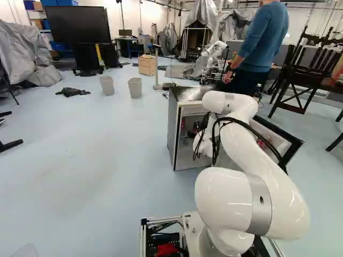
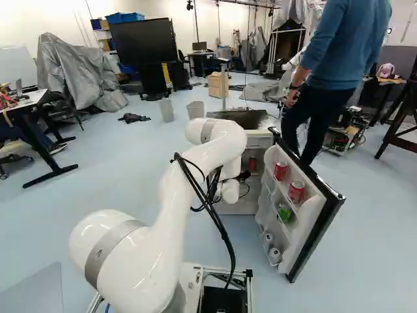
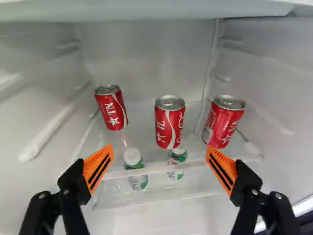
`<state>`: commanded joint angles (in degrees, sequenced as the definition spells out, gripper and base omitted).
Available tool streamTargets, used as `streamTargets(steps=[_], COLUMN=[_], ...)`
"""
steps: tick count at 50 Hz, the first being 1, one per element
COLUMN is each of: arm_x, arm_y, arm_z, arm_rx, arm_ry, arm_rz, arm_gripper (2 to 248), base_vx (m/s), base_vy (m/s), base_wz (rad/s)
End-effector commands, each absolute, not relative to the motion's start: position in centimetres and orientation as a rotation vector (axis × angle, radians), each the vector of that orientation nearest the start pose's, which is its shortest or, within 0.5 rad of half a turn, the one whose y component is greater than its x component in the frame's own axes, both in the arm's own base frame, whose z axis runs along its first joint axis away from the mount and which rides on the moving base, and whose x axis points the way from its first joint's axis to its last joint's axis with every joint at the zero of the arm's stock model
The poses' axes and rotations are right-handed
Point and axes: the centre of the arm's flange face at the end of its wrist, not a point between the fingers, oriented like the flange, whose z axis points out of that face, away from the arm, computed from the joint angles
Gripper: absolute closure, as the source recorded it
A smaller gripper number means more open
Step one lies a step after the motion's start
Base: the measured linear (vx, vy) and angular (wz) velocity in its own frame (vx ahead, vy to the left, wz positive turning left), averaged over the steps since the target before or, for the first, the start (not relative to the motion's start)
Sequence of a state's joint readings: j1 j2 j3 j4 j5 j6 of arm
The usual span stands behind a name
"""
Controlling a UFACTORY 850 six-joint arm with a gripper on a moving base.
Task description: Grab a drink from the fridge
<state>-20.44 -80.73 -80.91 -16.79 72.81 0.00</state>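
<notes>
You have the fridge [image 1: 172, 128] ahead, a person [image 2: 345, 42] standing just beyond it, its door [image 2: 309, 222] open to the right. Your gripper [image 2: 244, 175] reaches inside, fingers [image 3: 98, 167] spread wide. Ahead of them, a clear shelf [image 3: 146, 170] runs above two bottles [image 3: 176, 169] and carries three red cans [image 3: 168, 128].

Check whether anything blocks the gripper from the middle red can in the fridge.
Nothing visible stands between the open gripper and the middle can. The shelf's front edge runs below the can, with two bottles under the shelf, so keeping above that edge should probably avoid contact.
</notes>
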Motion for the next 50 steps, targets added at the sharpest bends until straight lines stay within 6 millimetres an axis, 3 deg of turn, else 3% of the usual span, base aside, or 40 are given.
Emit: streamTargets(steps=[14, 50], arm_x=[60.0, 62.6], arm_y=[-19.4, -20.3], arm_z=[-1.9, -3.1], arm_rx=[-2.579, -2.612], arm_ry=[0.068, 0.083], arm_rz=[-1.866, -1.86], arm_gripper=[3, 3], base_vx=[0.0, 0.0], base_vy=[0.0, 0.0], base_wz=[0.0, 0.0])
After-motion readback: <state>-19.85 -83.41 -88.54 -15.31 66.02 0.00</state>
